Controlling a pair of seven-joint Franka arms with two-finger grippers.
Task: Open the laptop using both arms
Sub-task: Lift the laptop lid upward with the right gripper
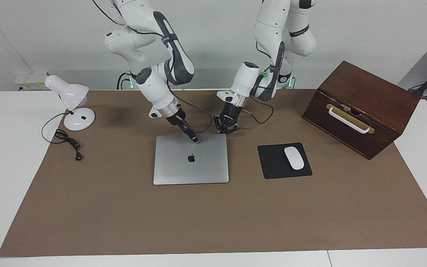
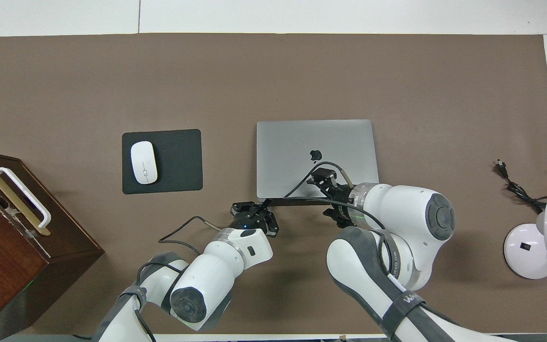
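The laptop [image 1: 191, 159] lies slightly open on the bench [image 1: 124, 207]. The right pincer [image 1: 195, 140] touches its lid at the robot-side edge; the left pincer [image 1: 227, 129], fingers spread, sits beside that edge's corner.

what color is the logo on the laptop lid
Dark, nearly black, on the silver-grey laptop lid; clearest in the facing view.

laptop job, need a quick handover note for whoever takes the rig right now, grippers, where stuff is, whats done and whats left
Right gripper: down at the laptop's lid edge nearest the robots, about mid-edge; whether it touches is not certain.
Left gripper: fingers open, low over the mat just off the laptop's corner nearest the robots, toward the left arm's end; not holding anything.
Laptop: slightly open, on the brown mat, logo up, mid-table.
Mouse pad with the mouse lies beside the laptop; wooden box and lamp sit at the table's ends.
Done: both arms brought to the near edge.
Left: grip or brace the laptop, lift the lid further.
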